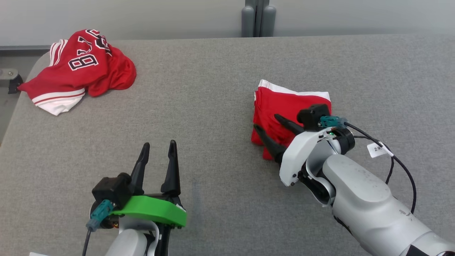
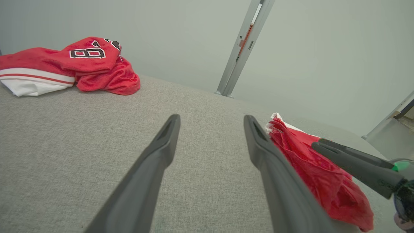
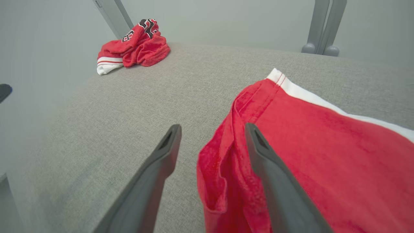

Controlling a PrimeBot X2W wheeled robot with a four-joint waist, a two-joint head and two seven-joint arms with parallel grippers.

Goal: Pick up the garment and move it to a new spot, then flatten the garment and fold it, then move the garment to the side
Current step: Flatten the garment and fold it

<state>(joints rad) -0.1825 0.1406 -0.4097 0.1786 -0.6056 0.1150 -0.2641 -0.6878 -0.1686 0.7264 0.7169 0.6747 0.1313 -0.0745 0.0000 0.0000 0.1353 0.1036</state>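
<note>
A folded red garment with a white band (image 1: 288, 105) (image 2: 310, 161) (image 3: 323, 152) lies right of the table's middle. My right gripper (image 1: 266, 122) (image 3: 212, 131) (image 2: 318, 144) is open at the garment's left edge, one finger over the cloth and one beside it, with the folded edge between them. Lower left, my left gripper (image 1: 159, 145) (image 2: 212, 121) stands open above bare table with nothing in it.
A crumpled red and white jersey with black letters (image 1: 80, 67) (image 2: 71, 64) (image 3: 132, 48) lies at the far left corner of the grey fabric table (image 1: 199, 106). A grey post (image 1: 257, 17) stands behind the far edge. A cable with a tag (image 1: 378, 149) hangs by my right wrist.
</note>
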